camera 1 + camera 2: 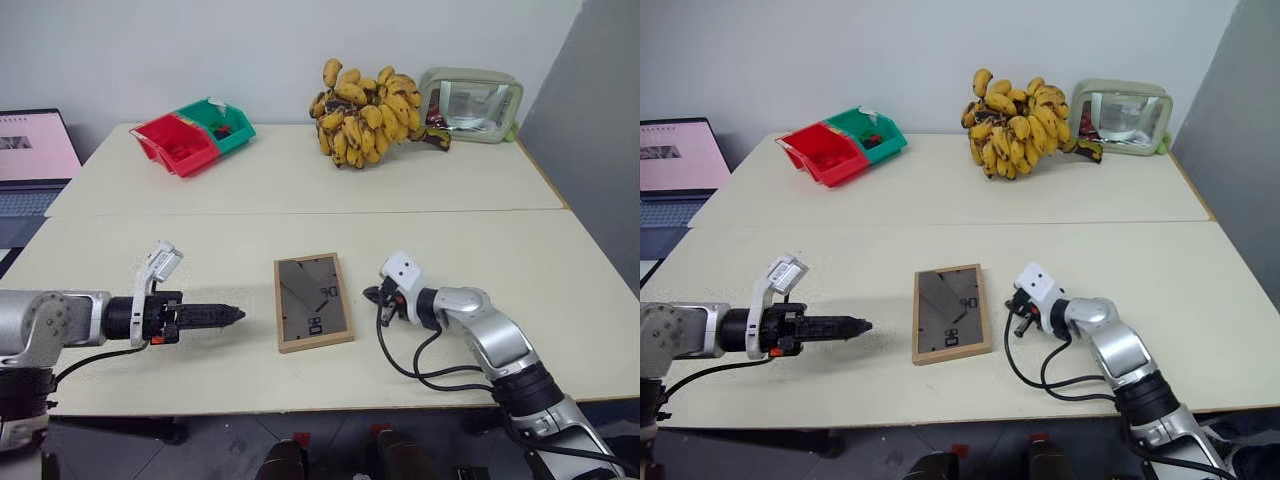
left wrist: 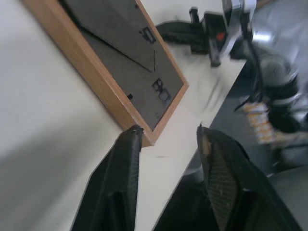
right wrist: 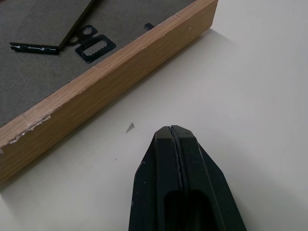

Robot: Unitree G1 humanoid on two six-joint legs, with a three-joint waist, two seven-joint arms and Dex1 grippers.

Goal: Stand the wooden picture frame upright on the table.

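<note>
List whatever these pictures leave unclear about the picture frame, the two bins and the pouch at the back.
- The wooden picture frame lies flat on the table with its dark back panel up, so its front face is hidden in every view.
- Red bin and green bin: contents too small to name in the head views.
- Transparent pouch: its near left corner is covered by the bananas; contents unreadable.
- Laptop: cut off by the picture's left edge.

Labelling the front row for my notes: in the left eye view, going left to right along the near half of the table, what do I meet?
Left gripper → small light-wood picture frame lying dark back panel up → right gripper.
</note>
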